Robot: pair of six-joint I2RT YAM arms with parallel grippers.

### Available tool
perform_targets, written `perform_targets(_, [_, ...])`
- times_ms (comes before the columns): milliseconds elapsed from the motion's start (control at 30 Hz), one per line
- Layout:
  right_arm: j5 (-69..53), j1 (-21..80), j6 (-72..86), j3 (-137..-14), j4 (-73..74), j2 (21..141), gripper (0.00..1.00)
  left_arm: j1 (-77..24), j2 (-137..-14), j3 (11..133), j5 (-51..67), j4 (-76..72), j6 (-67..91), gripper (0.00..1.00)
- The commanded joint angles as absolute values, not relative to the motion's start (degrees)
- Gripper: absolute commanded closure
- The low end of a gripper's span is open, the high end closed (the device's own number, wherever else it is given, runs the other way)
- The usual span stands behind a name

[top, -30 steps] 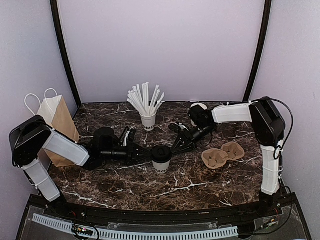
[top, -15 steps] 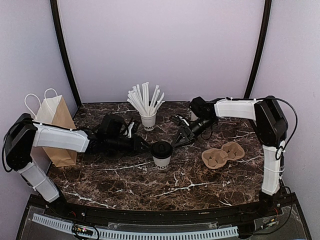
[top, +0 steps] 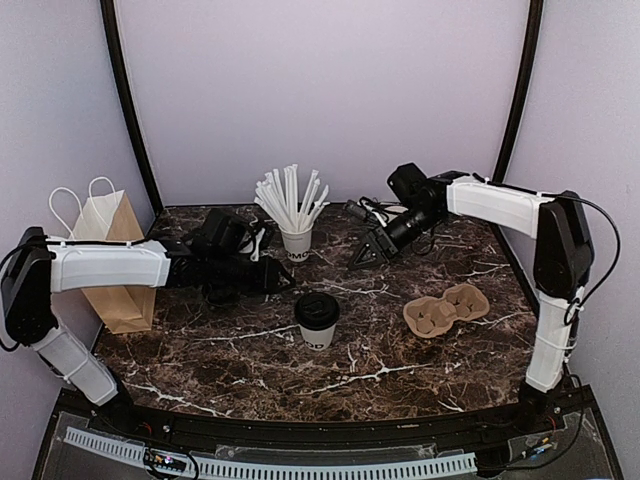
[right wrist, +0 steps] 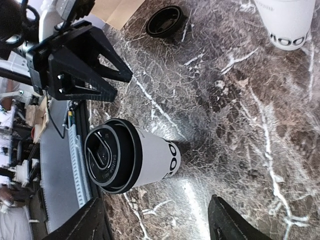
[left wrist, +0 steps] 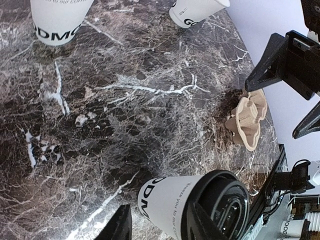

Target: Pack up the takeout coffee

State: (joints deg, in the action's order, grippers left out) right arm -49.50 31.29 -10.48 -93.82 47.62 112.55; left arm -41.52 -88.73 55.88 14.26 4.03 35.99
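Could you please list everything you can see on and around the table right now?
takeout coffee: one, white cup with black lid, upright mid-table, touched by neither gripper
straw cup: one, white, full of white straws, behind the coffee
plain cup: one, white, far back near the right arm, top out of view
spare lid: one, black, lying on the table near the bag
paper bag: one, white and brown, white handles, standing at the left edge
cup carrier: one, tan cardboard, empty, right of the coffee
table: one, dark marble, white veins
left gripper: one, black, open, behind-left of the coffee
right gripper: one, black, open, behind-right of the coffee
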Motion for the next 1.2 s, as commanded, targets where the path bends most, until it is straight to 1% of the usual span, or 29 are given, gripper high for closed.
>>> perform_targets(0, [-41.25,33.91,-18.06,-94.48,47.31,106.2,0.2,-41.44,-83.56,57.1,14.38,3.75,32.0,0.58])
perform_targets(100, [-38.98,36.34,-22.9,-93.32,47.27,103.94,0.1,-41.44,-81.61,56.34,13.85,2.47,31.37,0.57])
perform_targets(167, [-36.32,38.61,-25.48,-92.01,46.58,102.17,0.02,-41.48,-79.9,55.49,12.71,2.24,30.81,0.55])
perform_targets(233, [-36.9,39.64,-23.8,-90.75,43.45,101.11,0.01,-41.45,-78.07,54.4,12.18,1.87,28.66,0.5])
perform_targets(300, [-39.54,39.54,-21.91,-90.6,41.61,101.47,0.01,-41.41,-76.03,52.72,9.19,1.78,27.46,0.39])
perform_targets(333, [-39.85,39.88,-22.64,-91.34,42.41,102.21,0.01,-41.41,-74.6,51.0,4.8,1.85,27.94,0.23])
perform_targets(400, [-37.48,41.64,-25.83,-94.31,45.54,103.74,0.01,-41.01,-73.03,48.72,-0.4,1.69,27.46,0.1])
perform_targets(467, [-33.58,43.55,-28.6,-94.69,46.42,104.25,0.03,-40.69,-72.45,48.58,-1.24,1.84,24.94,0.06])
perform_targets(533, [-30.91,45.4,-30.88,-93.53,46.04,104.24,0.09,-40.69,-72.09,49.47,1.61,2.16,22.62,0.03])
perform_targets(667, [-24.41,49.19,-33.99,-92.6,46.64,105.56,0.13,-40.69,-69.2,47.28,1.58,-0.58,21.25,0.01])
perform_targets(733, [-22.17,50.74,-34.19,-93.36,47.52,106.88,0.1,-40.67,-67.64,45.67,-0.21,-1.69,21.69,0.01])
perform_targets(767, [-21.63,51.33,-34.23,-93.68,47.89,107.37,0.03,-40.68,-67.38,45.63,-1.13,-1.06,21.74,0.01])
perform_targets(800, [-21.47,51.81,-34.38,-94.07,48.49,107.94,0.02,-40.65,-67.62,45.8,-1.14,-0.71,21.67,0.01])
perform_targets(1067, [-18.38,53.15,-33.04,-97.72,48.49,111.02,0.01,-40.68,-68.22,45.7,3.14,1.0,22.21,0.02])
perform_targets(1167, [-18.59,53.17,-32.41,-99.22,49.25,112.71,0.01,-40.69,-68.44,45.49,4.27,0.59,22.82,0.04])
